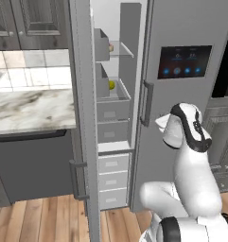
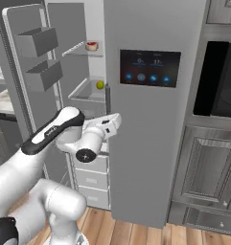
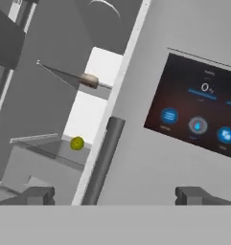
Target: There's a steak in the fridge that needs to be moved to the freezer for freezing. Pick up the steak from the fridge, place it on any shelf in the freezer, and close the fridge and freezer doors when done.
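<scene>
The steak (image 2: 92,46) is a small reddish-brown piece on the upper glass shelf of the open fridge compartment, also visible as the steak (image 1: 110,47) and, blurred, the steak (image 3: 89,80). My gripper (image 3: 115,196) is open with nothing between its fingertips (image 3: 38,195). It hovers in front of the closed right door (image 2: 150,143), close to that door's dark vertical handle (image 3: 102,160), well below the steak. The hand (image 2: 109,124) points at the door's left edge. The left door (image 2: 26,72) stands wide open.
A yellow-green ball (image 2: 100,84) lies on the lower shelf. Door bins (image 2: 38,40) jut from the open door. Grey drawers (image 1: 113,177) fill the compartment's bottom. A marble counter (image 1: 30,108) lies left and a dark oven (image 2: 220,81) right.
</scene>
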Motion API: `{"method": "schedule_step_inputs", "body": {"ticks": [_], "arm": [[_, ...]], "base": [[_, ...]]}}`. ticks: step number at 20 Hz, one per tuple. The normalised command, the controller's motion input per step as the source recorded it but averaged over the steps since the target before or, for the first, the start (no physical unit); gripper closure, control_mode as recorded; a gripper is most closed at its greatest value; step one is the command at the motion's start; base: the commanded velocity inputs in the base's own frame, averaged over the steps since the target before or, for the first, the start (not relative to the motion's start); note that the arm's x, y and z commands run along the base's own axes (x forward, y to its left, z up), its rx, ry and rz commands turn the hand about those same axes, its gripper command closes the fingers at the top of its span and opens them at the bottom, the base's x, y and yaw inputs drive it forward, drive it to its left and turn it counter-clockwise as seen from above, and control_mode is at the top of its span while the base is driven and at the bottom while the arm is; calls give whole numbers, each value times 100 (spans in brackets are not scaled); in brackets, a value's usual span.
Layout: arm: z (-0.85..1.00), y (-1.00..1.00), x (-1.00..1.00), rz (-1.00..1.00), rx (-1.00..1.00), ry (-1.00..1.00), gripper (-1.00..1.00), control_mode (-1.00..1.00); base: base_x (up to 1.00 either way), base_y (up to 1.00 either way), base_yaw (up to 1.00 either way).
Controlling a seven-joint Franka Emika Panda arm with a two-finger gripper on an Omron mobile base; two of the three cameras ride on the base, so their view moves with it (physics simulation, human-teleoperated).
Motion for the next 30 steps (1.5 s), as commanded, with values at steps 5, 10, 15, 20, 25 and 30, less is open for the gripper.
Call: {"method": "schedule_step_inputs", "body": {"ticks": [5,10,15,20,25,30], "arm": [[59,43,-85,-8,-8,1,-100,-100],[41,5,-99,0,-10,0,-100,-100],[65,27,-88,-1,-21,0,-100,-100],[22,33,-77,-6,-25,0,-100,-100],[0,37,-96,-4,-3,-9,-100,-100],[-3,16,-99,-4,36,-9,-100,-100]], "base": [[0,0,0],[0,0,0],[0,0,0],[0,0,0],[0,0,0],[0,0,0]]}}
